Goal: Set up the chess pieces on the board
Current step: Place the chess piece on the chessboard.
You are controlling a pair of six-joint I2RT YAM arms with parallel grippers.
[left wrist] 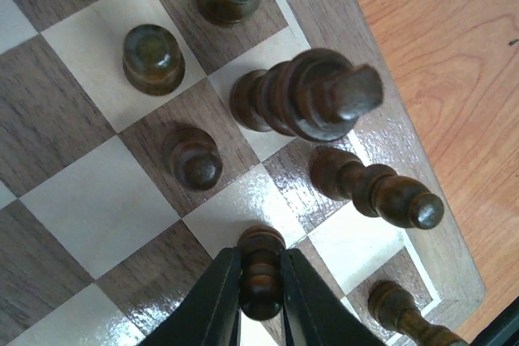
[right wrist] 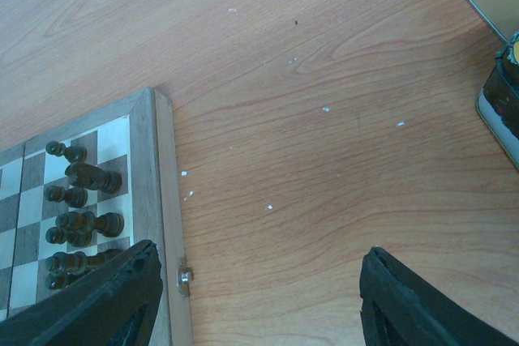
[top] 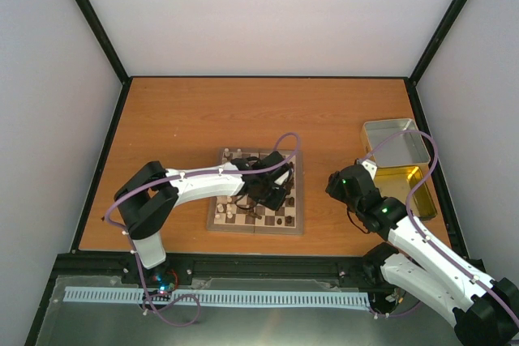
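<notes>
Chess pieces [left wrist: 312, 95]: dark brown wooden men, crowded together on the squares along the board's right-hand edge.
Board [top: 296, 224]: small and checked with a brown border. It lies on the orange wooden table [top: 186, 127], toward the near edge and between the two arms.
Left gripper [left wrist: 261, 301]: over the right part of the board. Its black fingers [left wrist: 215, 309] are pinched snugly on either side of one dark pawn [left wrist: 261, 269].
Held pawn: upright, over the meeting of a cream and a dark square. Whether its base touches the board cannot be told.
In the way: a bishop [left wrist: 377, 192] stands just beside the held pawn, with a taller turned piece behind it. Another pawn [left wrist: 193, 155] stands near on a dark square.
Right gripper [right wrist: 255, 297]: spread wide with nothing between the fingers. It hangs over bare table to the right of the board, well apart from it.
Cream-white men [top: 231, 212]: on the board's near left part.
Metal trays [top: 397, 143]: two, at the table's right edge beyond the right arm.
</notes>
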